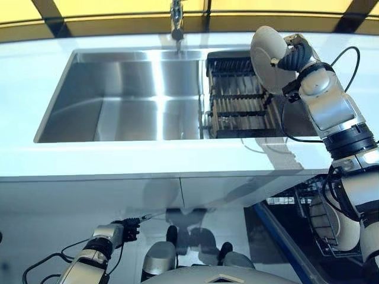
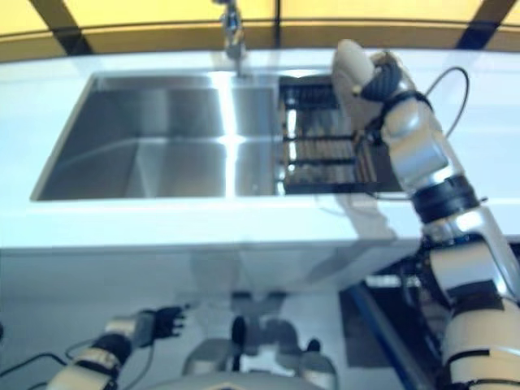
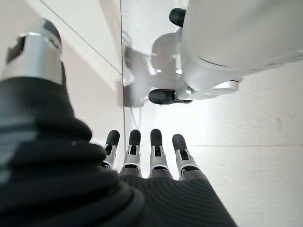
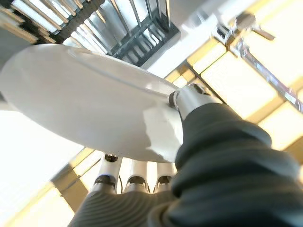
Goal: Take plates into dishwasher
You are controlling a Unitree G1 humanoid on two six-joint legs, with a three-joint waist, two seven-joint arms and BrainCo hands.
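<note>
Right hand (image 1: 291, 56) is gripping a white plate (image 1: 267, 52) on edge above the rack (image 1: 238, 94) right of the sink (image 1: 118, 94), so it should be carrying it clear toward the dishwasher (image 1: 308, 207) at near right, while the left hand (image 1: 121, 231) is hanging relaxed, low.

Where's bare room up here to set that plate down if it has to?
The sink basin left of the black drying rack is bare, as is the counter strip along its front edge. The rack is empty too, below where the right hand holds the white plate.
</note>
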